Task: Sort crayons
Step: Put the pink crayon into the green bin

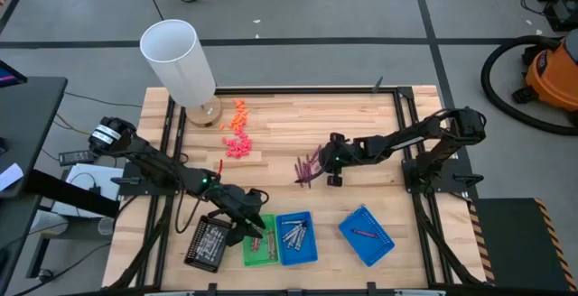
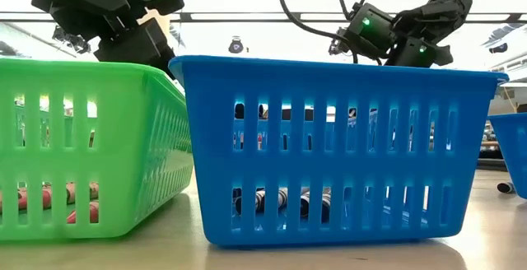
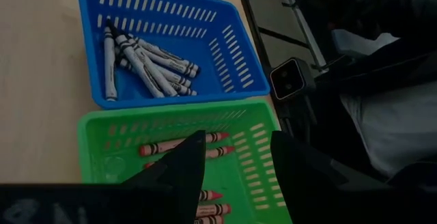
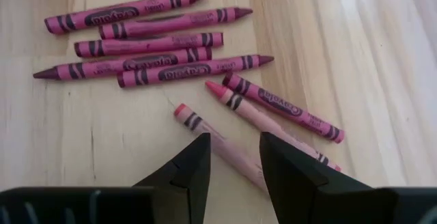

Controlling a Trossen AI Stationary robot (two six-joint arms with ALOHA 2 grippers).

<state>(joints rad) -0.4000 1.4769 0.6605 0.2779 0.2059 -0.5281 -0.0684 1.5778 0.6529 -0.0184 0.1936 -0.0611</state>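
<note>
Overhead, left gripper (image 1: 256, 230) sits above the green tray (image 1: 260, 252) at the desk's (image 1: 298, 129) near edge; its fingers are too small there to judge. Right gripper (image 1: 327, 164) is just beside a loose bunch of magenta crayons (image 1: 308, 170) mid-desk. Blue tray (image 1: 296, 238) touching the green one holds grey crayons (image 1: 293, 234); a second blue tray (image 1: 366, 235), apart and skewed, holds one dark stick, colour hard to read. Orange and pink bits (image 1: 238, 134) lie close together, near a white cylinder (image 1: 180, 61).

Low view: green tray wall (image 2: 82, 151) and blue tray wall (image 2: 329, 146) fill the picture. Crayons show only as slivers through the slots. Left gripper's fingers are visible above the rims; right gripper's are hidden behind the blue tray.

Left wrist: fingers (image 3: 188, 166) parted, nothing between them, hanging over the green tray (image 3: 102, 132). Red-brown crayons (image 3: 181, 145) lie in it beneath and beyond the fingers, partly hidden by them. Grey crayons (image 3: 147, 60) are heaped in the blue tray (image 3: 225, 39) farther ahead.

Right wrist: fingers (image 4: 194, 166) parted, not gripping, low over the desk. A pale pink crayon (image 4: 212, 138) lies at an angle across the gap, its near end hidden behind one finger; contact cannot be told. Another pink crayon (image 4: 263, 118) lies just beyond it. Five magenta crayons (image 4: 147, 43) lie side by side farther ahead, one more (image 4: 283, 106) angled off nearer.
</note>
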